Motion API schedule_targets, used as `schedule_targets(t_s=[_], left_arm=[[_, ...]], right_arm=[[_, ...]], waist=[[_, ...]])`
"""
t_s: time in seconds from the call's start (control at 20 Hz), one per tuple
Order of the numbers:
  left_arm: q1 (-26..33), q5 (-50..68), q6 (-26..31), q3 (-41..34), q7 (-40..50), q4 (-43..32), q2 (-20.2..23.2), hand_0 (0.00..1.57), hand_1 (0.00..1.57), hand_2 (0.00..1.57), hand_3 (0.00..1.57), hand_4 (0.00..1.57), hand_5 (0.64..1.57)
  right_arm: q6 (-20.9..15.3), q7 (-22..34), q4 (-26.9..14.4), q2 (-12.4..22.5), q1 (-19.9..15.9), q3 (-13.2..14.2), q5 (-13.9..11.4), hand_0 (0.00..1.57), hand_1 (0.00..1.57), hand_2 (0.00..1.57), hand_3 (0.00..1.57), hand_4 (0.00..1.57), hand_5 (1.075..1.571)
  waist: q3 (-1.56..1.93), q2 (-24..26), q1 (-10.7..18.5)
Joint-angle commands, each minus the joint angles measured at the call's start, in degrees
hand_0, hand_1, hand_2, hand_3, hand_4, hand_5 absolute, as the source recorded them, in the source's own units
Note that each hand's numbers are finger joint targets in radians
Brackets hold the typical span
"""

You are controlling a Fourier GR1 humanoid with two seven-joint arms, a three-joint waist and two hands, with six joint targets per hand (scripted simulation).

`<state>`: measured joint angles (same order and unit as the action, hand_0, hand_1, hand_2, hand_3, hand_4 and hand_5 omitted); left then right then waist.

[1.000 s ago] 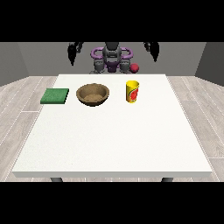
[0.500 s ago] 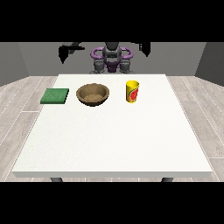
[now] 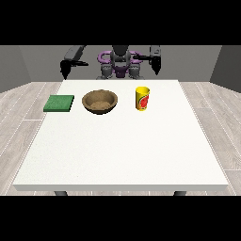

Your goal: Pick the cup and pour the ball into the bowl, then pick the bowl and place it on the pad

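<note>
Hand at view's right (image 3: 156, 66) raised at far edge of surface (image 3: 122, 155), hanging down, holding nothing; finger state can't tell. Hand at view's left (image 3: 64, 70) likewise up, pointing down, apart from everything, fingers can't tell. Yellow cup (image 3: 142, 99) nearer camera than right-side hand, w/ brown bowl (image 3: 100, 101) beside it toward view's left; green pad (image 3: 59, 103) nearer camera than left-side hand.

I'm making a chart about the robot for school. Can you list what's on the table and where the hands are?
table: white
cup: yellow with a red mark, upright, right of the bowl
bowl: brown, middle
pad: green, flat, left of the bowl
hand at the view's left: raised, holds nothing
hand at the view's right: raised, holds nothing
</note>
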<state>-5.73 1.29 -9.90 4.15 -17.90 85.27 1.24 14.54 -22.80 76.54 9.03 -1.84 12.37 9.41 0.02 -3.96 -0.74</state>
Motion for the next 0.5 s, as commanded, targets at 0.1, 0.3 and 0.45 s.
schedule_targets(t_s=[0.1, 0.3, 0.45], left_arm=[[-9.54, -2.26, -4.58, -2.43, -5.8, -9.53, -1.17, 0.0, 0.0, 0.0, 0.0, 0.0, 1.451], [-15.25, 0.23, -1.74, -6.31, -6.86, -15.39, -0.08, 0.0, 0.0, 0.0, 0.0, 0.0, 1.46], [-18.86, 0.65, -2.03, -9.27, -10.76, -17.72, 1.9, 0.0, 0.0, 0.0, 0.0, 0.0, 1.449]], right_arm=[[0.92, -4.25, -6.58, 1.09, -6.88, 0.79, -0.33, 0.0, 0.0, 0.0, 0.0, 0.0, 1.555], [-0.17, -7.36, -10.15, -0.08, -10.75, 0.54, -0.95, 0.0, 0.0, 0.0, 0.0, 0.0, 1.549], [2.44, -11.95, -13.75, 2.94, -14.36, 3.33, 0.53, 0.0, 0.0, 0.0, 0.0, 0.0, 1.548]], waist=[[-0.01, -5.79, -1.95], [-0.01, -9.27, -2.03], [0.0, -15.1, -2.4]])
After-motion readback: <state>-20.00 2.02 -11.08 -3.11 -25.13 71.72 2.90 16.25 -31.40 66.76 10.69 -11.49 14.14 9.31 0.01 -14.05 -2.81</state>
